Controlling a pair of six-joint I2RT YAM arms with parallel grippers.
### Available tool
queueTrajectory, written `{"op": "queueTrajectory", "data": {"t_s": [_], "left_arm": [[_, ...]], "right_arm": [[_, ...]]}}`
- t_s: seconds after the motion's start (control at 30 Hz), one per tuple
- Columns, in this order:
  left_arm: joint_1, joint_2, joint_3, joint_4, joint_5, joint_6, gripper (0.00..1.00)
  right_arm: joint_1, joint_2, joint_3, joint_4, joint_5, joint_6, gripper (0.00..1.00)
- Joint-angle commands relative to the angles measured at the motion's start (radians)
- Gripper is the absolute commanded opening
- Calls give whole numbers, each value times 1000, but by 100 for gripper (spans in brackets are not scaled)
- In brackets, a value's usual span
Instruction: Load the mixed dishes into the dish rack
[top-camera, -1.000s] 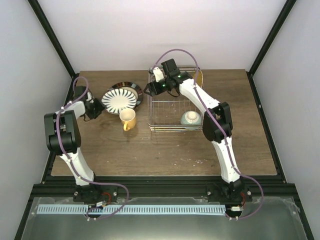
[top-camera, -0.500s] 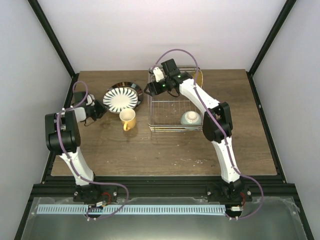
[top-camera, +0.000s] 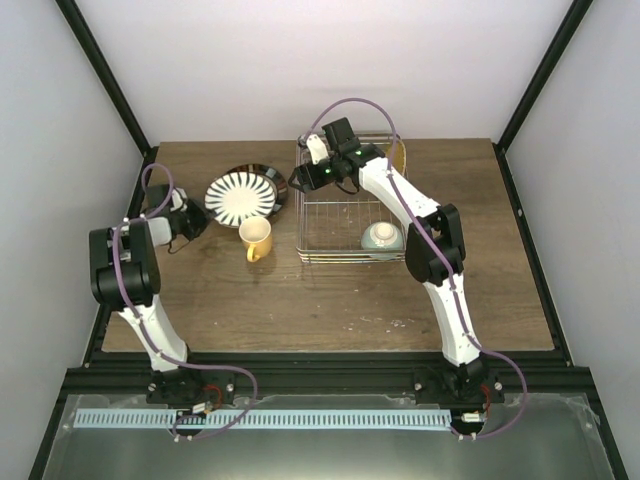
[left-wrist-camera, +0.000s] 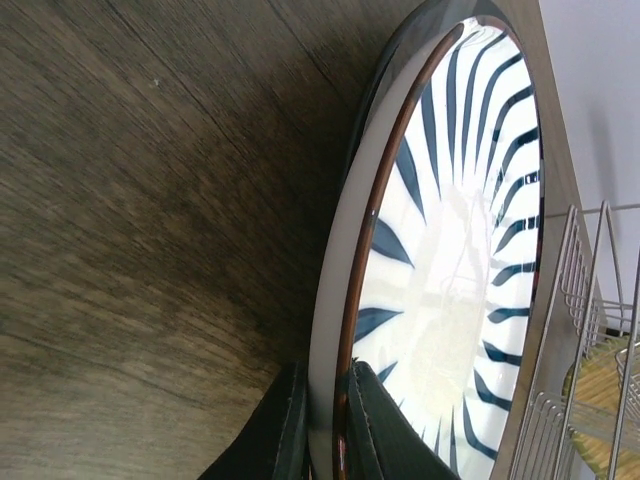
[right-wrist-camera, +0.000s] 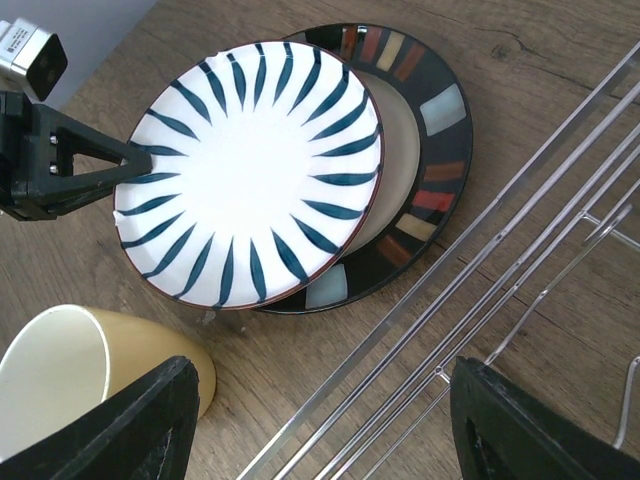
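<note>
The white plate with black radial stripes (top-camera: 241, 195) lies on the dark-rimmed tan-centred plate (top-camera: 273, 184), left of the dish rack (top-camera: 350, 250). My left gripper (top-camera: 198, 213) is shut on the striped plate's left rim; the wrist view shows the fingers (left-wrist-camera: 285, 430) clamped on the striped plate (left-wrist-camera: 450, 250). My right gripper (top-camera: 300, 180) is open and empty over the rack's left edge, above both plates (right-wrist-camera: 250, 170). The yellow mug (top-camera: 255, 238) stands in front of the plates. The pale green bowl (top-camera: 382, 237) sits in the rack's front right. The yellow-orange plate (top-camera: 399, 155) stands at its back right.
The rack's wires (right-wrist-camera: 500, 300) run under my right gripper (right-wrist-camera: 330, 440), close to the dark-rimmed plate (right-wrist-camera: 435, 150). The mug (right-wrist-camera: 70, 370) is by the right gripper's left finger. My left gripper (right-wrist-camera: 135, 160) shows at the striped plate's edge. Black frame rails border the table.
My left gripper has shifted slightly at the striped plate's left rim, and the plate has moved a little with it. The right arm has not moved.
</note>
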Motion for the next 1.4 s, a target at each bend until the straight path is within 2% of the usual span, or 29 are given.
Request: {"op": "queueTrajectory", "data": {"t_s": [0.0,0.33,0.5,0.87,1.37], "left_arm": [[17,-72,-33,12,41,67,0],[67,-188,-30,27,211,110,0],[67,-198,-16,136,321,38,0],[56,-214,12,281,394,-47,0],[-45,-192,19,373,480,-98,0]], "right_arm": [[6,-43,8,-6,-33,-13,70],[6,-13,8,28,-166,40,75],[7,1,12,45,-216,48,78],[6,41,13,85,-264,85,79],[8,81,44,154,-309,157,78]]}}
